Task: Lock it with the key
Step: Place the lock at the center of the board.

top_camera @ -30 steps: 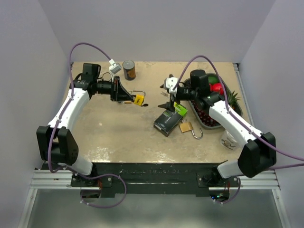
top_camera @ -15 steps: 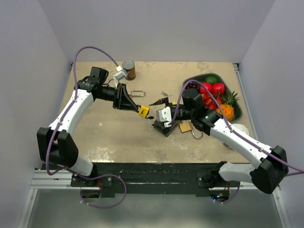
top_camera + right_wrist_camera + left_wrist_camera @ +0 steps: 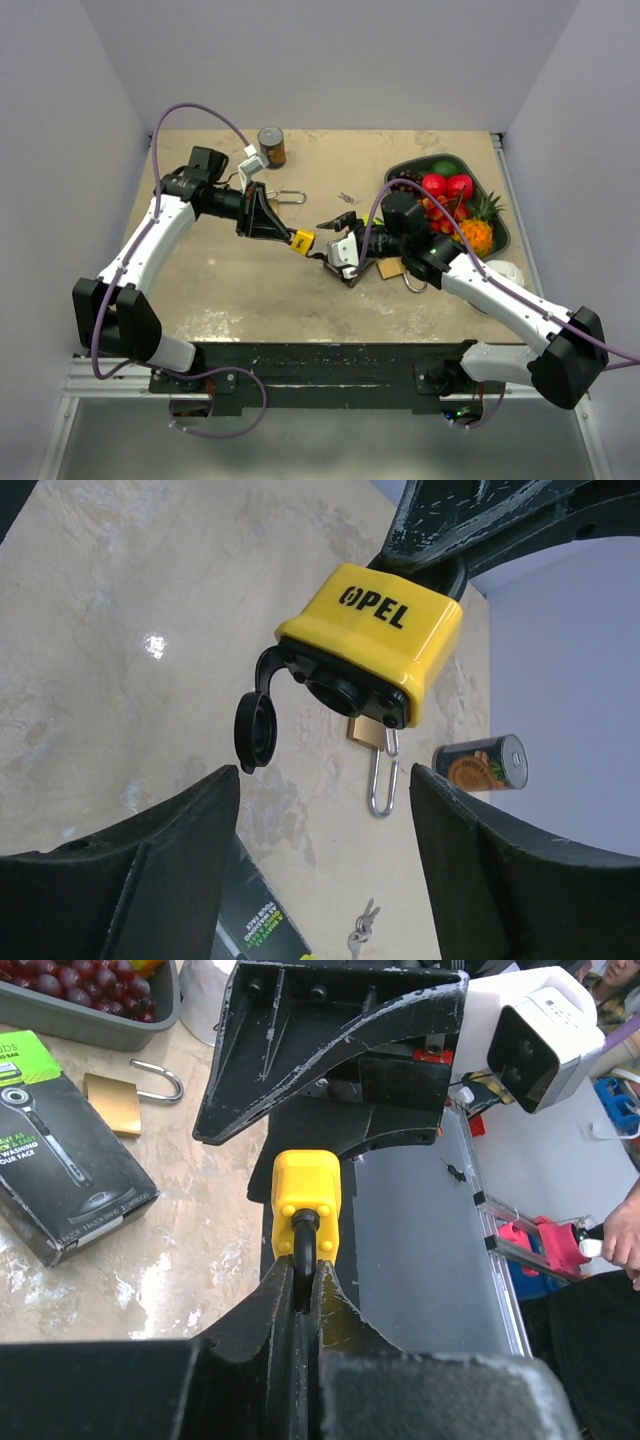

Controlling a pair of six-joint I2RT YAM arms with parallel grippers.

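Now, by size:

- The table (image 3: 220,290) is carrying everything.
- The left gripper (image 3: 287,235) is reaching toward the middle, its fingers pressed together on the black shackle of the yellow padlock (image 3: 375,640) and holding it in the air above the table.
- The right gripper (image 3: 330,243) is facing it with its fingers standing wide apart, one on each side of the padlock's underside, touching nothing.
- The fruit tray (image 3: 505,235) is sitting at the right.
- The black box (image 3: 60,1180) is lying near the middle, under the right gripper.
- The can (image 3: 271,146) is standing at the far edge.
- The yellow padlock is showing its keyhole to the right wrist camera, and its black cap (image 3: 255,730) is hanging open.
- A brass padlock (image 3: 112,1103) is lying just beside the box.
- The keys (image 3: 346,198) are lying on the table beyond the grippers, apart from both.
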